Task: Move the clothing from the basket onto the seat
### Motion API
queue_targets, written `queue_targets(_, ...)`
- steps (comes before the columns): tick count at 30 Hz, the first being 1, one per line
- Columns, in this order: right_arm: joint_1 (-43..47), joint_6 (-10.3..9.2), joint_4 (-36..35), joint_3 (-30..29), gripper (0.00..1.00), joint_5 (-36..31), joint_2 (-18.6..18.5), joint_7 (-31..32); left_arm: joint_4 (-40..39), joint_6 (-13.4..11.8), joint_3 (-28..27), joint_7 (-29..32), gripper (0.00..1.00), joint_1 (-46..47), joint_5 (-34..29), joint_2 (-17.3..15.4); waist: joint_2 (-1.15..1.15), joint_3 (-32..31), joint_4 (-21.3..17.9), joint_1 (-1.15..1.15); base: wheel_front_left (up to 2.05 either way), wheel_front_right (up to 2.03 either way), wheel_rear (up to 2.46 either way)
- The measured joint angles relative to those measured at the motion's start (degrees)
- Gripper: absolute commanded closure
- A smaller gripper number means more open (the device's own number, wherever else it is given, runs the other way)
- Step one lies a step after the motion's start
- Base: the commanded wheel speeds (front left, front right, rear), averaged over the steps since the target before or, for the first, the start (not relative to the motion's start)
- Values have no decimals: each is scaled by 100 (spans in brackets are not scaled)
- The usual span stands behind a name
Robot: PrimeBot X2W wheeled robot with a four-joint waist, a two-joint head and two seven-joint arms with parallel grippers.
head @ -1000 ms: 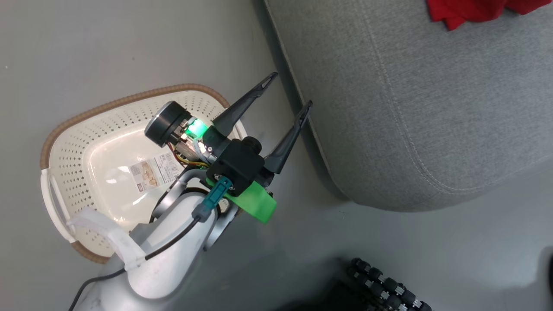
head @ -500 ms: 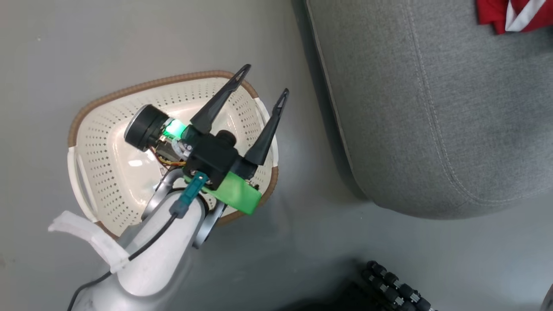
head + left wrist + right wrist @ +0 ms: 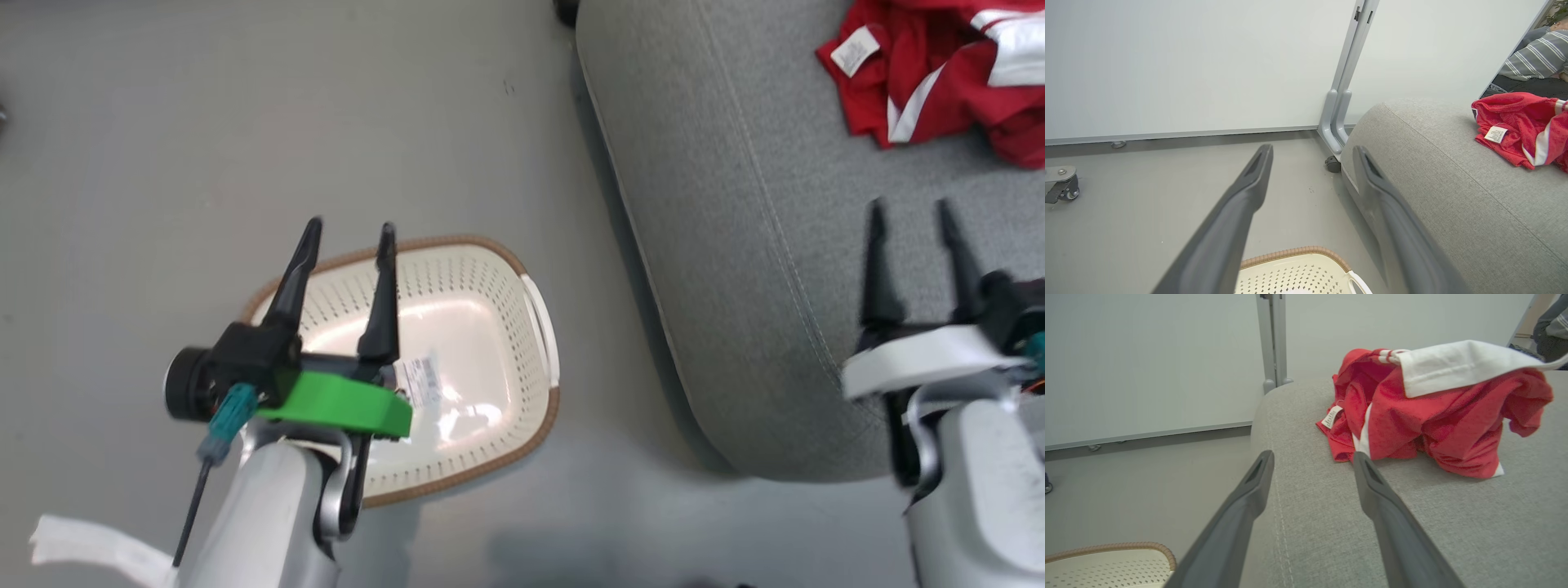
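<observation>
The red jersey (image 3: 939, 90) with white trim and a small label lies crumpled on the grey seat (image 3: 759, 229) at the upper right; the right wrist view has the jersey (image 3: 1425, 416) just beyond the fingers. The cream basket (image 3: 482, 359) stands on the floor left of the seat, nothing in it but its barcode sticker (image 3: 420, 380). My left gripper (image 3: 349, 233) hangs open above the basket's left part, holding nothing. Over the seat's front part my right gripper (image 3: 910, 212) is open, short of the jersey, with nothing between its fingers.
Grey floor (image 3: 245, 122) surrounds the basket. A white wall panel with a grey post (image 3: 1345, 81) stands behind the seat. A castor (image 3: 1061, 185) sits at the far left. A person in a striped sleeve (image 3: 1535, 61) is at the far right.
The head camera has turned, so the whole picture shifted and more of the jersey shows. The right gripper has come into view over the seat. The left gripper now points straight up the view.
</observation>
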State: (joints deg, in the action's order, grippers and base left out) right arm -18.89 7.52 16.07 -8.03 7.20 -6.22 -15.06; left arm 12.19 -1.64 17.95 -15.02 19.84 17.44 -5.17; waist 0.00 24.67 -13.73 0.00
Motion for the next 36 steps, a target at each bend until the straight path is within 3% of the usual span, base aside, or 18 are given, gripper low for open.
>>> queue_targets(4, 478, 0, -300, 739, 0, 122, 86, 0, -172, 43, -622, -11, 0, -611, -164, 126, 0, -521, 154, 0, 0, 0, 0)
queue_targets(10, 1074, 0, -651, 1290, 0, 14, 165, 1, -510, 81, -1241, -10, 0, -1581, -425, 221, 0, -1290, 404, 0, 0, 0, 0)
queue_targets(23, 2005, 0, -1266, 1236, 0, -291, 214, 0, -1043, 19, -1073, -11, 0, -2572, -728, 234, 0, -2450, 969, 0, 0, 0, 0)
queue_targets(36, 2096, 0, -1259, 1223, 0, -288, 247, 0, -893, 113, -969, -11, 0, -2671, -940, 234, 0, -2707, 1191, 0, 0, 0, 0)
